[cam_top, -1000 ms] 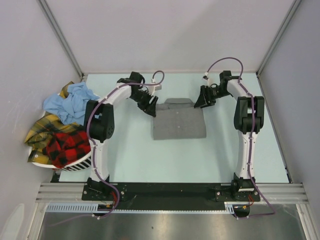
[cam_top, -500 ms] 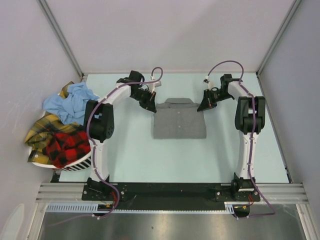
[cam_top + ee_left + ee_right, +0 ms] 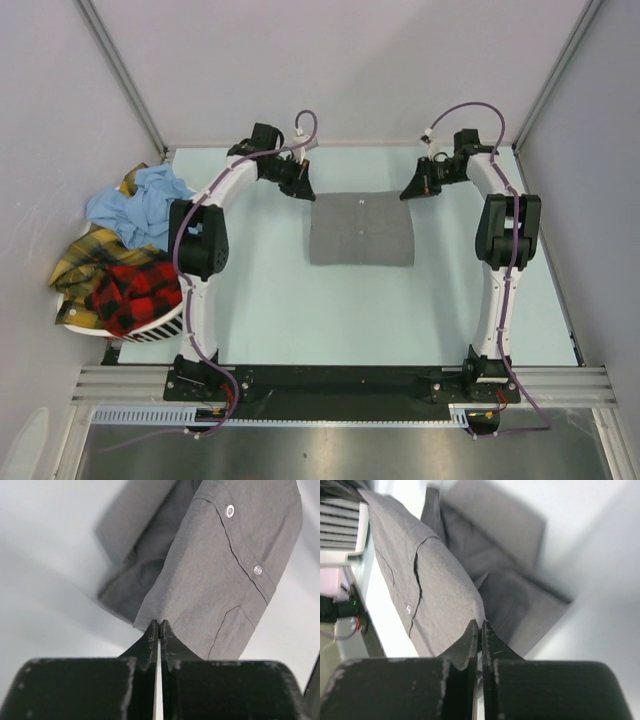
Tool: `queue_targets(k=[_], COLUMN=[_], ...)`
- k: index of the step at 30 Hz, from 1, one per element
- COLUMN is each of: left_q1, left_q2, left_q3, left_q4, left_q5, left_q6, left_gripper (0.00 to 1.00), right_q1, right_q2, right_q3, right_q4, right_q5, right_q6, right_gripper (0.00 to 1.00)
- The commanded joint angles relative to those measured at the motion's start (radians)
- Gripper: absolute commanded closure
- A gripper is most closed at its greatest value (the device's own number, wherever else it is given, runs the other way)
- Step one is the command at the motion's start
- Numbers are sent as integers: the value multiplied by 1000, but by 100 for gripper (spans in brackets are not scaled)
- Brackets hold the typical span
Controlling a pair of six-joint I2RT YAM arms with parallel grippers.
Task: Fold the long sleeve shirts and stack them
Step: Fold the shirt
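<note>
A plain mid-grey long sleeve shirt (image 3: pixel 361 230) lies folded in a rectangle at the middle of the table. My left gripper (image 3: pixel 304 190) is shut on its far left corner. My right gripper (image 3: pixel 408 192) is shut on its far right corner. In the left wrist view the gripper (image 3: pixel 158 624) pinches the corner of a raised upper layer of the grey shirt (image 3: pixel 225 560), which shows its buttons. The right wrist view has the gripper (image 3: pixel 480 624) pinching the other corner of the same layer (image 3: pixel 440 590), with lower folds lying beneath.
A white slotted basket (image 3: pixel 160 327) stands at the left table edge. It is heaped with a light blue shirt (image 3: pixel 140 205), a yellow plaid shirt (image 3: pixel 82 258) and a red-and-black plaid shirt (image 3: pixel 130 290). Grey walls enclose the far and side edges.
Both grippers went from open to shut on the grey shirt's far corners and moved toward the far wall, drawing the upper layer up. The shirt's far edge now looks straight.
</note>
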Motion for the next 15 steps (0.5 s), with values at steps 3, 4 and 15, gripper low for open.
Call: queue_targets(k=[3,4,15], left_q1=[30,31,31], left_q2=[88,100,275], left_q3=[89,105,283], left_q4=[102,107,131], left_q5=[-68,-72,-166], left_q6=[-116,-136,-236], left_gripper=[100,100,100], right_q1=[-15,-16,-4], right_q2=[63,69,158], right_q3=[63,64,63], right_q4=[250,273,490], right_q5=[68,79,205], right_q6=[185,199,384], right_gripper=[100,100,100])
